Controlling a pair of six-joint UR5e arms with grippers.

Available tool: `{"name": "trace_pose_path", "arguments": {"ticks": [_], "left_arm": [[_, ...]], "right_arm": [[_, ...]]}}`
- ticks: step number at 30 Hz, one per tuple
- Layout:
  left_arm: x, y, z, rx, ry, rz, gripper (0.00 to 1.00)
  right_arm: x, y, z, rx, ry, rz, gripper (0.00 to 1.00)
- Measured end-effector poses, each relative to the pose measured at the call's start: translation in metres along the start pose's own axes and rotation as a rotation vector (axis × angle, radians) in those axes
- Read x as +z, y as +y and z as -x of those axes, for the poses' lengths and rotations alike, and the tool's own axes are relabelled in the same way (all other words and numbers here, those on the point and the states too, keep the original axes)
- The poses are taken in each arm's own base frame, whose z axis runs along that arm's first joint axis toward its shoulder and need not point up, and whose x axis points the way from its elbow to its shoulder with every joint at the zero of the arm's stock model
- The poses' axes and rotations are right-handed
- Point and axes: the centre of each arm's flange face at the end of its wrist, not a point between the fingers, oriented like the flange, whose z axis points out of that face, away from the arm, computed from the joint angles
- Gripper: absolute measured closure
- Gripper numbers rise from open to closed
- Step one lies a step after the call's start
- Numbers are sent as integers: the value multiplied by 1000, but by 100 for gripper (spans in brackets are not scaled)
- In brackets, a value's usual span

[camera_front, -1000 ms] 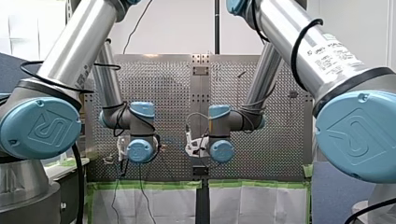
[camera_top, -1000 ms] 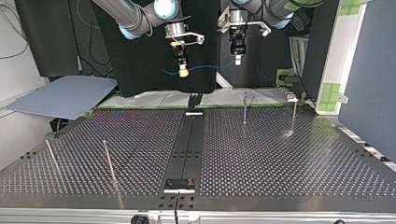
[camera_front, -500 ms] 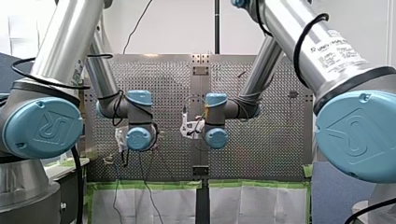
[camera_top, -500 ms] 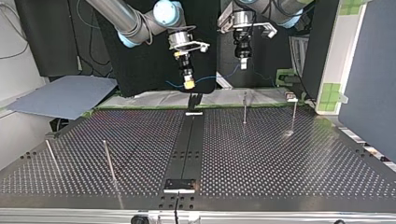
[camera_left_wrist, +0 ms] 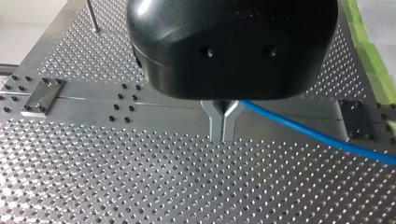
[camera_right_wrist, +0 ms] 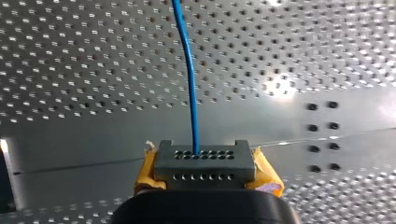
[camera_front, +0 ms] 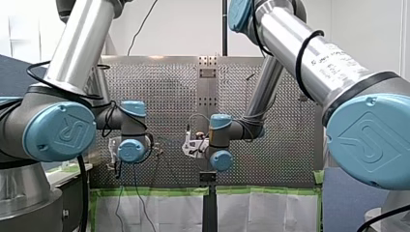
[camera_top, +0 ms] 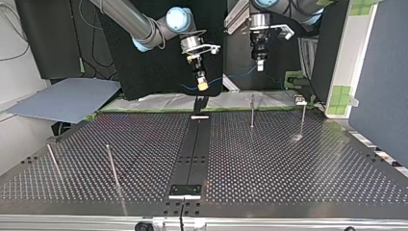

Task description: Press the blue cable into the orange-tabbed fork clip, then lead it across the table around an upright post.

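Note:
The blue cable [camera_top: 219, 79] hangs in a shallow sag between my two grippers, above the table's far edge in the top view. My right gripper [camera_top: 203, 85], with yellow pads, points down and is shut on a grey block with rows of holes, and the blue cable [camera_right_wrist: 189, 70] runs straight ahead from the block. My left gripper [camera_left_wrist: 223, 126] has its metal fingers pressed together on the blue cable [camera_left_wrist: 303, 128], which trails off to one side. My left gripper [camera_top: 260, 65] hangs higher than the right. Two thin upright posts [camera_top: 252, 110] [camera_top: 303, 118] stand below it. I cannot make out an orange-tabbed clip.
Two more leaning posts [camera_top: 111, 166] [camera_top: 53, 161] stand at the top view's near left. A dark centre strip [camera_top: 195, 144] with a bolted plate [camera_top: 185, 191] runs down the perforated table [camera_top: 288, 168]. A small fixture [camera_top: 299, 100] sits at the far edge by the right post.
Both arms have shifted toward the top view's right, carrying the cable between them. My right gripper has also come lower, closer to the table's far edge.

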Motion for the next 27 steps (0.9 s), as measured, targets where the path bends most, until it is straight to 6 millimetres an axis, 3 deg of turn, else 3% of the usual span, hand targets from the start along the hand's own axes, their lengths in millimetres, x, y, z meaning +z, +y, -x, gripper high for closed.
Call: {"name": "trace_pose_path", "arguments": {"ticks": [7, 14, 20, 27], "left_arm": [[40, 7, -9, -21, -40, 9, 100], [55, 33, -30, 3, 5, 102, 100], [58, 55, -50, 26, 58, 160, 100], [56, 58, -77, 45, 129, 134, 100]], "right_arm": [[2, 1, 33, 4, -55, -11, 100], [5, 4, 64, 11, -121, -15, 100], [16, 4, 65, 14, -131, -19, 100], [28, 4, 68, 37, -123, -50, 100]]}}
